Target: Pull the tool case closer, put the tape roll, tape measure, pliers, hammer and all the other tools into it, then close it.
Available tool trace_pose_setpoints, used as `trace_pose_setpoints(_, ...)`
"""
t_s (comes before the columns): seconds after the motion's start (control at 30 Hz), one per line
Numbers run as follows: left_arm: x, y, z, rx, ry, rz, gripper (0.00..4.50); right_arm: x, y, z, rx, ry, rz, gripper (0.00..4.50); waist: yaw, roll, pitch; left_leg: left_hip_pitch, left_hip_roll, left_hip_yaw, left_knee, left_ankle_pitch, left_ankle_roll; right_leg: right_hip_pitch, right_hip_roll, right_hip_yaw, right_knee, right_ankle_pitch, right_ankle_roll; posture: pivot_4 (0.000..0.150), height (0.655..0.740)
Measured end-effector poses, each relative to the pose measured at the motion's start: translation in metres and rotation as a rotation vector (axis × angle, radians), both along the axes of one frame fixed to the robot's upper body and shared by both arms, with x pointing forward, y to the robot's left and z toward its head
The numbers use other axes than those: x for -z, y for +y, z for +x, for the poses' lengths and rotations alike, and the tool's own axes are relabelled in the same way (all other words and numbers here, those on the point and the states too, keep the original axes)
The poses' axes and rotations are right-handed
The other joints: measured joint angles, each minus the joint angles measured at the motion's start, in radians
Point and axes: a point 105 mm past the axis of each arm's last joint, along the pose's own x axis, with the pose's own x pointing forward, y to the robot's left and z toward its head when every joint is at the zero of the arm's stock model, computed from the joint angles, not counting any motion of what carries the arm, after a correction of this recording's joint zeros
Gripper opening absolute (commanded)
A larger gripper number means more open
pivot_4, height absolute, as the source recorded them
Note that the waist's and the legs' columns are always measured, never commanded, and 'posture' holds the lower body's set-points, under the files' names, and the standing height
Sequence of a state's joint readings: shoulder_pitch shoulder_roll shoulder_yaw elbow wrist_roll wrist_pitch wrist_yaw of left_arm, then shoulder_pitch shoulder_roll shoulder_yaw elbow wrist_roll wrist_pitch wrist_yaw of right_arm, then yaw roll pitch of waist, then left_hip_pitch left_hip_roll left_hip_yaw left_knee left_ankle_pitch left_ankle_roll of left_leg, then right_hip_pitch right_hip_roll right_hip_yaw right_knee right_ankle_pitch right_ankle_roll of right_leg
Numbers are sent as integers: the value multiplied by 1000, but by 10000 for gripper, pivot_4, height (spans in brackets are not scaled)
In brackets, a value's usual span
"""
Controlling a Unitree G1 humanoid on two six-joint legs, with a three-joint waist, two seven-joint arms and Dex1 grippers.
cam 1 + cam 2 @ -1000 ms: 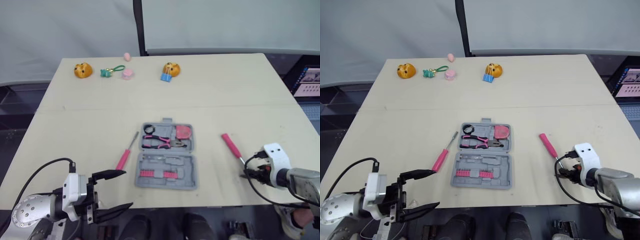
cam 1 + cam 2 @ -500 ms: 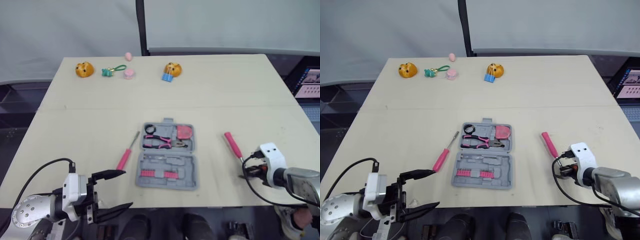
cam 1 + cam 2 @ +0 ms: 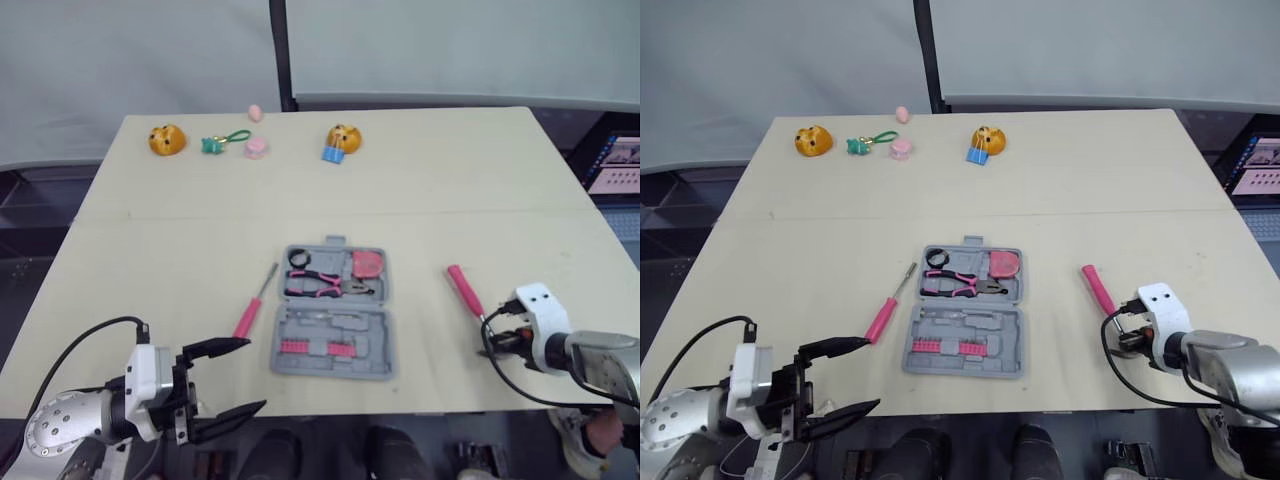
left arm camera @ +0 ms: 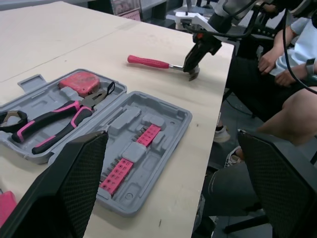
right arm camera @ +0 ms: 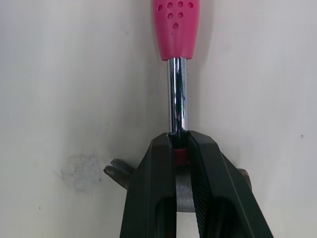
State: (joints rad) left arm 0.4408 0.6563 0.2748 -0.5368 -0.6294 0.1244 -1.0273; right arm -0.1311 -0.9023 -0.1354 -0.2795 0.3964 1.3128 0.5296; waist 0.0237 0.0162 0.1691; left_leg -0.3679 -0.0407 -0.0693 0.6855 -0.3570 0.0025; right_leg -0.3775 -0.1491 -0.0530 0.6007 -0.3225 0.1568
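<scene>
The grey tool case (image 3: 334,312) lies open at the table's middle. Its far half holds a black tape roll (image 3: 299,259), pink-handled pliers (image 3: 325,287) and a red tape measure (image 3: 368,264); the near half holds pink bits (image 4: 130,159). A pink screwdriver (image 3: 252,305) rests on the table just left of the case. To the right lies the hammer (image 3: 464,290) with its pink handle. My right gripper (image 5: 178,144) is shut on the hammer's steel shaft by the head, which rests on the table. Near the front edge, my left gripper (image 3: 255,375) stands open and holds nothing.
Small toys line the far edge: an orange figure (image 3: 166,139), a green keychain (image 3: 222,141), a pink piece (image 3: 256,148), a pink egg (image 3: 254,112) and an orange figure with a blue clip (image 3: 341,140). A seated person (image 4: 292,59) is beyond the table's right side.
My right gripper has edged slightly left toward the case at the hammer's head; the hammer has barely shifted. The left arm has stayed put.
</scene>
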Motion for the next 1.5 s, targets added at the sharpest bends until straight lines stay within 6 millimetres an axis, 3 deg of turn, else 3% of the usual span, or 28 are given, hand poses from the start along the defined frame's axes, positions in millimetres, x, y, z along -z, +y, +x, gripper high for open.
trace_pose_setpoints(0.1,-1,13,5,-28,3,17,45000,-34,8,7,-64,21,-100,1078,-3,9,5,-1,0,1,0,0,0,-2,0,0,0,0,-1,1500,7121)
trace_pose_setpoints(0.2,-1,20,8,-38,3,28,45000,-56,22,8,-138,38,-144,1078,-2,9,6,-2,1,1,-2,1,-1,-4,1,-1,0,0,-2,1500,7121)
trace_pose_setpoints(0.63,-5,48,9,-60,13,60,45000,-96,96,-11,-584,102,-175,1078,-3,1,14,-10,1,5,-3,0,0,-15,0,0,3,1,-1,1500,7121)
trace_pose_setpoints(0.93,-8,73,-4,-23,57,142,45000,-98,138,-26,-859,160,-227,1078,-10,0,15,-10,1,6,-2,0,0,-17,0,1,4,1,-1,1500,7121)
trace_pose_setpoints(1.1,-6,81,-5,-36,59,162,45000,-92,153,-24,-956,191,-269,1078,-21,0,15,-10,1,6,-2,0,0,-17,-1,2,6,1,-1,1500,7121)
trace_pose_setpoints(1.5,9,78,-11,-43,43,194,45000,-86,179,-9,-1098,256,-385,1078,-32,-1,16,-10,1,7,-2,0,-1,-19,-1,2,11,0,-1,1500,7121)
